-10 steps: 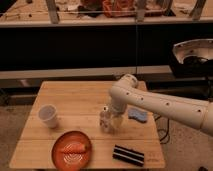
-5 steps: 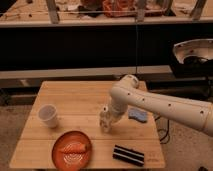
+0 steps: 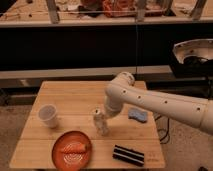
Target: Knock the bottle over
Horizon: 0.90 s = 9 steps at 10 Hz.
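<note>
The small pale bottle (image 3: 100, 123) with a whitish cap stands near the middle of the wooden table (image 3: 75, 97), leaning slightly with its cap toward the left. My gripper (image 3: 108, 116) is at the end of the white arm (image 3: 150, 100), which reaches in from the right. The gripper sits right against the bottle's upper right side. The bottle's right edge is partly hidden by the gripper.
A white translucent cup (image 3: 48, 115) stands at the table's left. An orange plate (image 3: 72, 149) holding orange food lies at the front. A black ridged block (image 3: 128, 155) lies at the front right. A blue sponge (image 3: 137, 115) lies right of the gripper.
The gripper has pushed a little left against the bottle. The bottle has shifted slightly left and leans a bit more.
</note>
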{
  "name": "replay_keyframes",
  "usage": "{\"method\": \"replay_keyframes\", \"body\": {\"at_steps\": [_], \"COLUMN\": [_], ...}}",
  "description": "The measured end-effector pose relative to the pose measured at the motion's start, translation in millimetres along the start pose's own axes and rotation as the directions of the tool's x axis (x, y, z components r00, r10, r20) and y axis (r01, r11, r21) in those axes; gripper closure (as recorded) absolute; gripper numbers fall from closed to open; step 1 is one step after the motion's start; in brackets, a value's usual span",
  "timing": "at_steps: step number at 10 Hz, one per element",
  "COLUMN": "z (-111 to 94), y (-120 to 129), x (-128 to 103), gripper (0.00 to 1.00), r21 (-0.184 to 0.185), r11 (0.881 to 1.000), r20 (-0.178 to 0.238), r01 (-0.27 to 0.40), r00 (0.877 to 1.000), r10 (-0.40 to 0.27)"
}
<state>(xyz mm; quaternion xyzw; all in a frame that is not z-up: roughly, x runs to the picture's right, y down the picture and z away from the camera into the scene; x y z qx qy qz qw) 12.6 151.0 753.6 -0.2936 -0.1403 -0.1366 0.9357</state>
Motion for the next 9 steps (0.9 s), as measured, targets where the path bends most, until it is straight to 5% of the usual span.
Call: {"method": "replay_keyframes", "body": {"at_steps": [9], "z": [-8], "y": [5], "x": [-22], "gripper": [0.99], "r21": [-0.006], "r11": [0.998], "r20": [-0.009], "r01": [0.070], "r00": [0.998], "r10": [-0.070]}}
